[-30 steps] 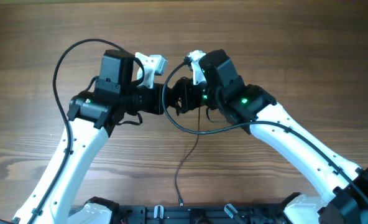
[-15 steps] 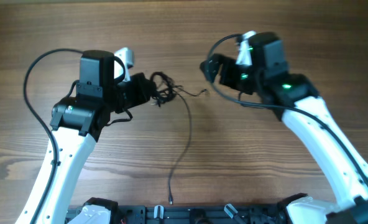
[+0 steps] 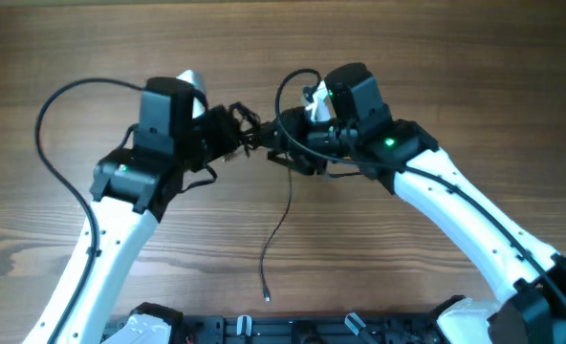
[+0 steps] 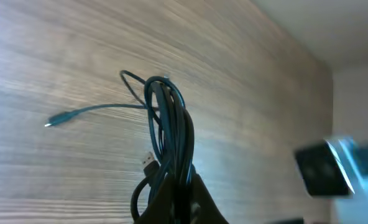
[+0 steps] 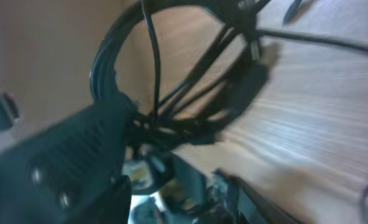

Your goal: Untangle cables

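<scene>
Above the table [image 3: 455,57], the overhead view shows the left gripper [image 3: 243,129] and right gripper [image 3: 275,151] nose to nose at the cables [image 3: 259,141], seemingly to pull the knot from two sides, with one strand trailing away across the wood. In the left wrist view the jaws pinch the bunched loops, probably as an anchor. The right wrist view is too blurred to tell how its jaws stand.

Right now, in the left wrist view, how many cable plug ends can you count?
2. One plug end sits at the tip of the loose strand, far left; another hangs beside the bunched cables, lower down. Others may be hidden.
</scene>
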`<move>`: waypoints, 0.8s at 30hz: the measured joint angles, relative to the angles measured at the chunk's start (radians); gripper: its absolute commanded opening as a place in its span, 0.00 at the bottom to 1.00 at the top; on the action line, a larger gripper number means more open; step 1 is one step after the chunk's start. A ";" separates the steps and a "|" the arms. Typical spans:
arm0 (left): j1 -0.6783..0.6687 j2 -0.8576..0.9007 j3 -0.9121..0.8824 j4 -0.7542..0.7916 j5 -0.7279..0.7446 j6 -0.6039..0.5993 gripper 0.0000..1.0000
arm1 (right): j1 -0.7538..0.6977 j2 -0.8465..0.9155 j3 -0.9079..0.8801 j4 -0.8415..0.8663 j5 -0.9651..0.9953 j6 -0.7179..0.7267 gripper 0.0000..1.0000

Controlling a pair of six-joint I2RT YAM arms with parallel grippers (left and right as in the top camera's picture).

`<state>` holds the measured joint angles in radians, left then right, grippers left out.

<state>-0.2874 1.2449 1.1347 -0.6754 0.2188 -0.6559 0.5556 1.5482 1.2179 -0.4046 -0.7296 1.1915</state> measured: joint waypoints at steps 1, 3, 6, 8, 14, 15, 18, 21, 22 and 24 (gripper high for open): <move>-0.022 0.000 0.000 0.010 0.002 0.027 0.04 | 0.000 0.005 0.000 0.009 -0.012 0.031 0.48; -0.058 0.000 0.000 0.025 -0.017 0.057 0.04 | 0.003 0.014 0.000 0.018 -0.033 0.121 0.47; -0.091 0.000 0.000 0.026 -0.041 0.076 0.04 | 0.006 0.027 0.000 0.025 -0.041 0.225 0.40; -0.098 0.000 0.000 0.026 -0.059 0.079 0.04 | 0.006 0.034 0.000 0.039 -0.049 0.273 0.30; -0.099 0.000 0.000 0.019 -0.085 0.087 0.04 | 0.006 0.074 0.000 0.055 -0.058 0.323 0.11; -0.099 0.000 0.000 0.018 -0.090 0.087 0.04 | 0.007 0.081 0.000 0.055 -0.051 0.327 0.04; -0.100 0.001 0.000 0.017 -0.091 0.091 0.04 | 0.007 0.102 0.000 0.060 -0.024 0.317 0.04; -0.100 0.001 0.000 0.026 -0.127 0.089 0.04 | 0.005 0.111 -0.002 0.115 -0.027 0.088 0.05; -0.100 0.000 0.001 0.022 -0.167 0.073 0.04 | -0.002 0.112 -0.002 0.122 -0.038 -0.002 0.05; -0.102 0.000 0.002 0.003 -0.238 0.010 0.04 | -0.029 0.106 -0.002 0.113 -0.066 -0.162 0.05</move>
<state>-0.3897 1.2453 1.1362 -0.6720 -0.0193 -0.6464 0.5270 1.6543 1.2163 -0.2913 -0.7952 1.0294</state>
